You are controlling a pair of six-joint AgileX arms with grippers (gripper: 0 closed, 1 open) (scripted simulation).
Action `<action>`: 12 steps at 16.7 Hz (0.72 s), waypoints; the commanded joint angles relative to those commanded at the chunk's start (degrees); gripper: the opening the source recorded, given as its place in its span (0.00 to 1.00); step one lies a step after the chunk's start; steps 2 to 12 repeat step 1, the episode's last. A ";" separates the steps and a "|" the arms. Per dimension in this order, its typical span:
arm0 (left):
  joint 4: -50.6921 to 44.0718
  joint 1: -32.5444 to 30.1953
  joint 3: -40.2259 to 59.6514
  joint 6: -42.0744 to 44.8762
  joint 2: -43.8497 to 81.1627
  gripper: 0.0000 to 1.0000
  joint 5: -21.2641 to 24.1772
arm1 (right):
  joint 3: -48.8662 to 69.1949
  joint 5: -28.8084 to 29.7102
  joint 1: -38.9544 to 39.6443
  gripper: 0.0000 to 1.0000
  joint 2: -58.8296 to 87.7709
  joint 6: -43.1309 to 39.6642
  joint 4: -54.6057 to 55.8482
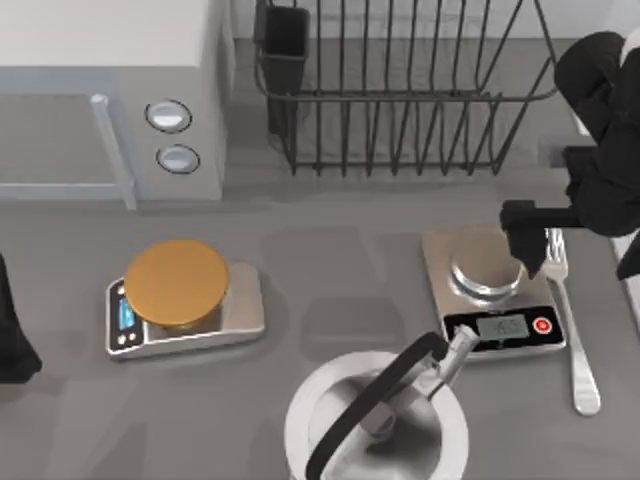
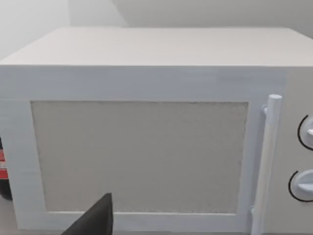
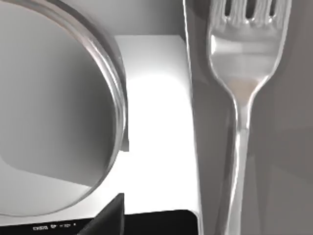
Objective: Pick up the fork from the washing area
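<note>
A grey counter [image 1: 330, 270] runs across the scene, with a white microwave [image 1: 110, 90] at its back left and a black wire rack [image 1: 400, 90] at the back right. On the left of the counter sits a scale [image 1: 240, 305] carrying a flat orange disc [image 1: 178, 283]. On the right is a second scale [image 1: 495, 325] with a round steel platform [image 1: 485, 275] and a lit display. At the near edge stands a round vessel [image 1: 375, 425] with a black-and-steel part arching across it.

The fork [image 1: 575, 330] lies flat on the counter just beside the right scale's right edge, tines toward the rack, handle toward the near edge. The washing area cannot be made out.

The right gripper [image 1: 535, 245] hangs over the fork's tines and the scale's back corner; whether its fingers are apart or together cannot be told. In the right wrist view the fork [image 3: 242, 98] lies close below, beside the scale's edge.

The left arm [image 1: 12, 330] is parked at the left edge, facing the microwave.
</note>
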 joint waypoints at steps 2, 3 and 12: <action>0.00 0.00 0.00 0.00 0.00 1.00 0.00 | 0.00 0.00 0.00 1.00 0.00 0.00 0.00; 0.00 0.00 0.00 0.00 0.00 1.00 0.00 | 0.00 0.00 0.00 1.00 0.00 0.00 0.00; 0.00 0.00 0.00 0.00 0.00 1.00 0.00 | 0.00 0.00 0.00 1.00 0.00 0.00 0.00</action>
